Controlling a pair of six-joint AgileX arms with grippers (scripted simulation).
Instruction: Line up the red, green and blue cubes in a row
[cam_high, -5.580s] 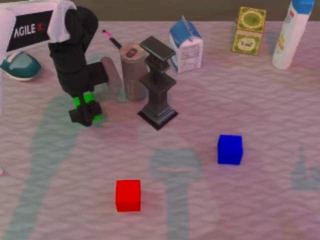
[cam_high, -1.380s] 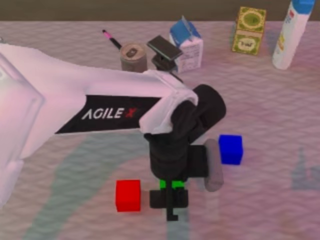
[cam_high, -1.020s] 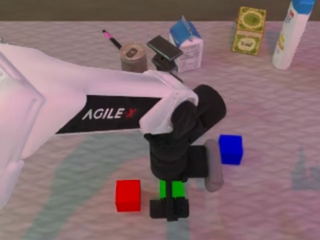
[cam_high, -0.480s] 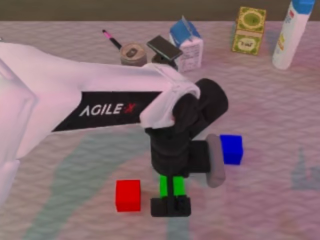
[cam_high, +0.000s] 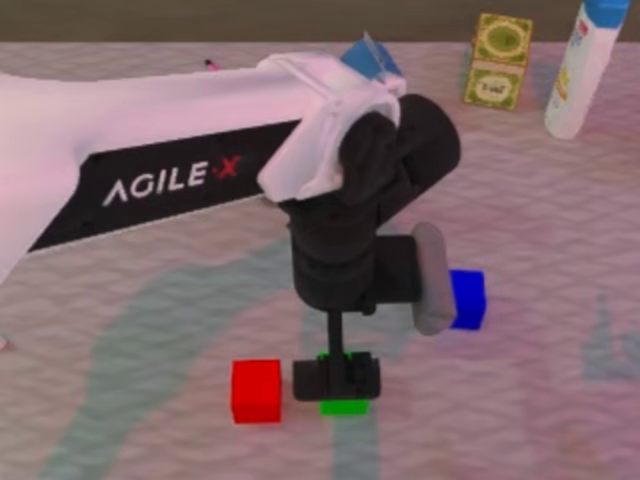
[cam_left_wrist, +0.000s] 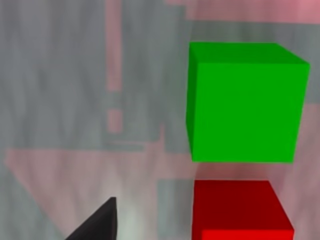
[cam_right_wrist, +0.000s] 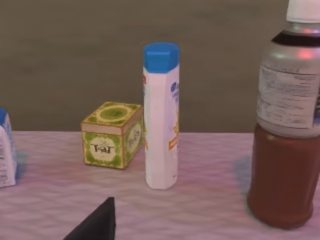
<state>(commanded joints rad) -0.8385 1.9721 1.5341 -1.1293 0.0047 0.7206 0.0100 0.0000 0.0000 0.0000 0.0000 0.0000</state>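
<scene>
A red cube (cam_high: 256, 390) sits low on the table (cam_high: 560, 200), around 7 o'clock from its centre. Just beside it, at its 3 o'clock, the green cube (cam_high: 343, 405) rests on the cloth under the left gripper (cam_high: 337, 381) — whether those fingers are parted or closed cannot be told; the wrist view shows the green cube clear of them. The blue cube (cam_high: 466, 298) lies further along, near 2 o'clock from the green. At the far edge stand a tea box (cam_high: 498, 60) and a white bottle (cam_high: 585, 65). The right arm's gripper is out of sight.
</scene>
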